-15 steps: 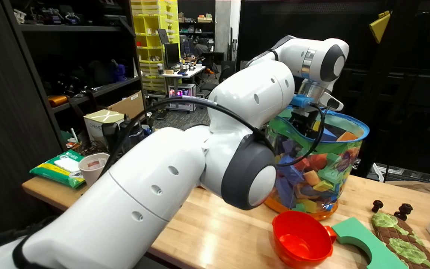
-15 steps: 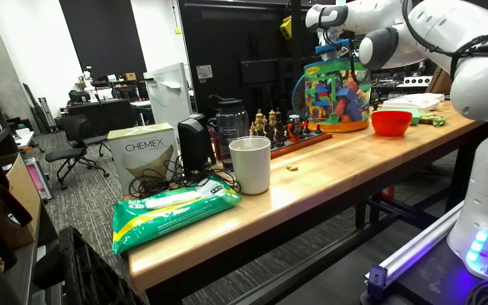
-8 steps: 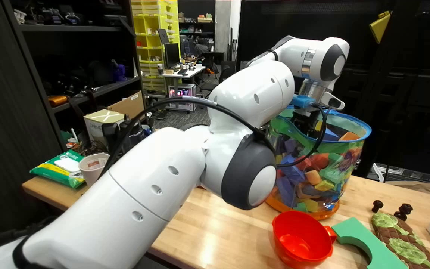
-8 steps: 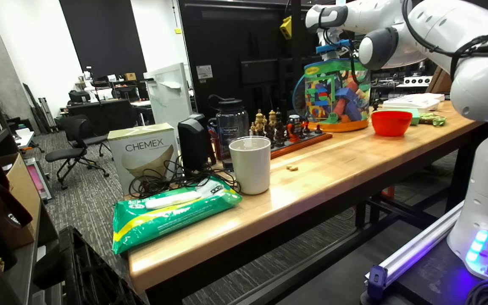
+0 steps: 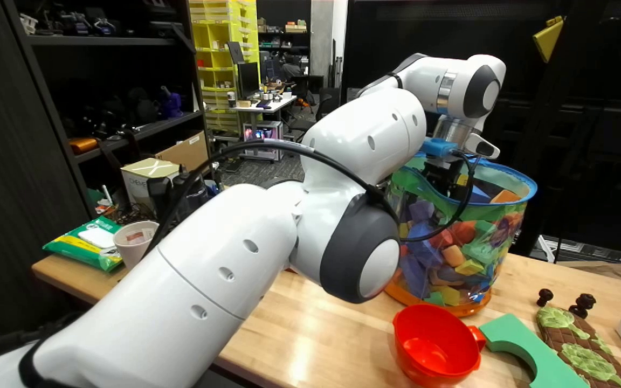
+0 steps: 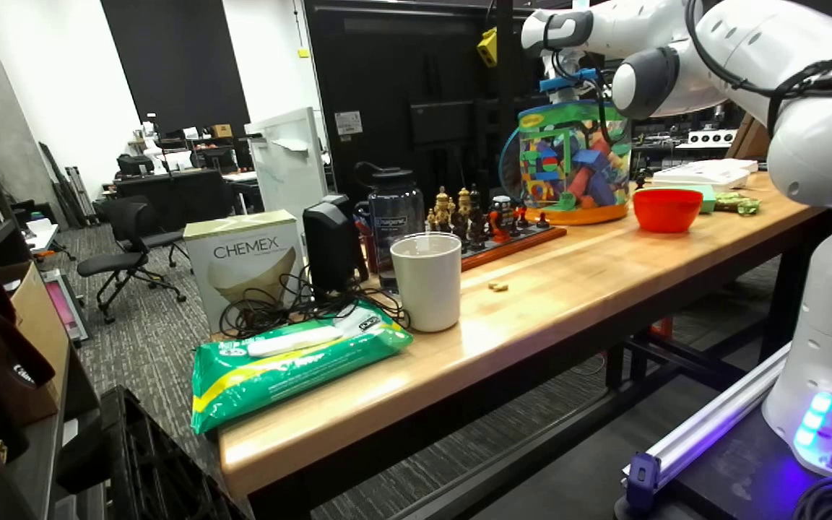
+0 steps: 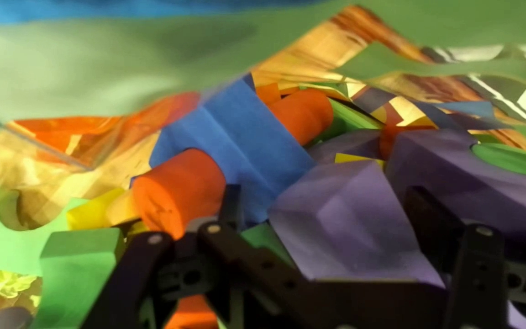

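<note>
Gripper (image 7: 327, 201): It is down inside the clear bag (image 5: 480, 212), and its two fingers (image 7: 232, 203) are wide apart.
Purple block (image 7: 345, 224): It sits in the clear bag, between the two fingers, with a gap on one side.
Blue block (image 7: 244, 141): It is just beside the purple block, and an orange round block (image 7: 181, 185) lies by it.
Clear bag: It stands on the wood table (image 5: 305, 312), full of bright blocks (image 5: 453, 256).
Red bowl (image 5: 434, 345): It sits on the wood table near the clear bag, and a green block (image 5: 529, 345) with a round bite is beside it.
</note>
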Available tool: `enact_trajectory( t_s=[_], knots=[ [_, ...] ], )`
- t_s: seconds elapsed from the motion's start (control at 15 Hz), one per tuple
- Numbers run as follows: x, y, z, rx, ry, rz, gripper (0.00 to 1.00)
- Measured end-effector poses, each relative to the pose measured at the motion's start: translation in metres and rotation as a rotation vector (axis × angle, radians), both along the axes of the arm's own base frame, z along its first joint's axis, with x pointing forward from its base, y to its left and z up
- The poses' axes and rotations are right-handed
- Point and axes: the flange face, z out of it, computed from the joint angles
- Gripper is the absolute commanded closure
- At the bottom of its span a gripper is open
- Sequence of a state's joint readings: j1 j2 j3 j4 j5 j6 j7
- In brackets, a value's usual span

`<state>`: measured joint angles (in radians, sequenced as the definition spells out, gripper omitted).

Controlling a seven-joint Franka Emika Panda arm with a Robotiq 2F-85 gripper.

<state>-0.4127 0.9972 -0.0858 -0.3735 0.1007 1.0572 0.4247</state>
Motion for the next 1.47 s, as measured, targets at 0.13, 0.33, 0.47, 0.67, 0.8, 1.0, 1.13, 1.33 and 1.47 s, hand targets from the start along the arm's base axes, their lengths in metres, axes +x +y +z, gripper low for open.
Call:
enact_trajectory(
  t_s=[0.13,0.33,0.47,0.67,0.8,1.0,1.13,1.33,1.47],
  knots=[
    [0.0001,0.0,-0.0002,0.0,0.0,0.0,0.1],
    [0.0002,-0.0001,-0.0002,0.0,-0.001,0.0,0.1],
    [0.0002,-0.0001,-0.0003,0.0,-0.001,0.0,0.1],
    [0.0002,-0.0001,-0.0003,0.0,-0.001,0.001,0.1],
    [0.0002,-0.0001,-0.0003,0.0,-0.001,0.001,0.02],
    [0.0007,-0.0003,-0.0033,0.001,0.003,0.001,0.25],
    [0.0009,-0.0005,-0.0047,0.002,0.005,0.001,0.32],
    [0.0014,0.0007,-0.0032,0.003,0.001,0.003,0.56],
    [0.0022,0.0013,-0.0013,-0.001,-0.007,0.004,0.66]
  ],
)
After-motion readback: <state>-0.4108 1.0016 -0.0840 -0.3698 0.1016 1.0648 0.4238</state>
